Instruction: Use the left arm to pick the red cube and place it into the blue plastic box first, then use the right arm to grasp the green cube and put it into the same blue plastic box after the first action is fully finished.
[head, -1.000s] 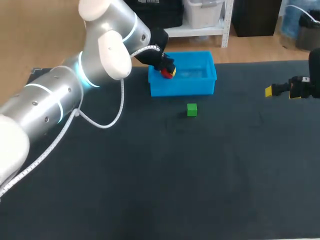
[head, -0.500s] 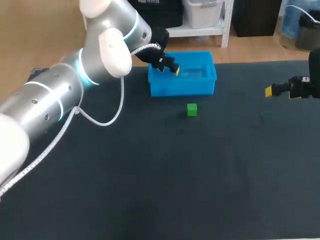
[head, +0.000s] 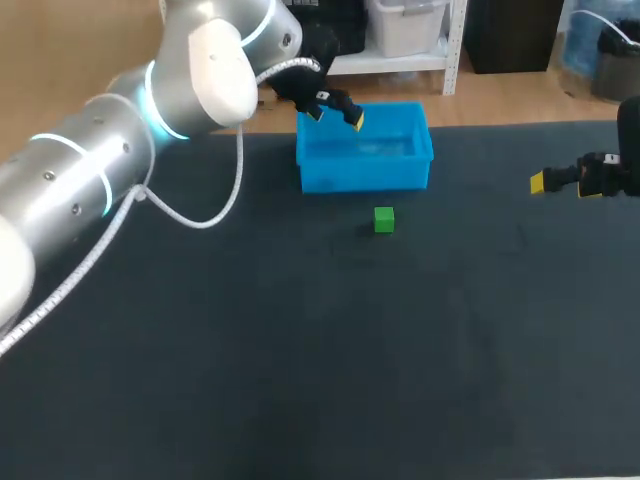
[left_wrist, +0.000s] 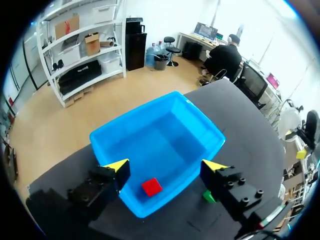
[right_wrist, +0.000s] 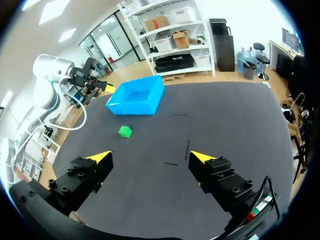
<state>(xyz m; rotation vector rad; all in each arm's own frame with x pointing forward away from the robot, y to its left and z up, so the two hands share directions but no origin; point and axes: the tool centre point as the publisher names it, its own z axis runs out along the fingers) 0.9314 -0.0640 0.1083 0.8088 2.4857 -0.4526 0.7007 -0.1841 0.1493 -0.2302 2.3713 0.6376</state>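
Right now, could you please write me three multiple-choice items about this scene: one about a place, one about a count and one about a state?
1. Where is the red cube?
A. on the floor
B. inside the blue plastic box
C. on a shelf

2. How many cubes lie on the table outside the box?
A. one
B. two
C. none

3. What is the state of the left gripper?
A. shut on a cube
B. shut on nothing
C. open, above the box

Answers:
1 B: the left wrist view shows the red cube on the box's floor.
2 A: only the green cube lies on the table, in front of the box.
3 C: its yellow tips stand far apart, with nothing held between them.
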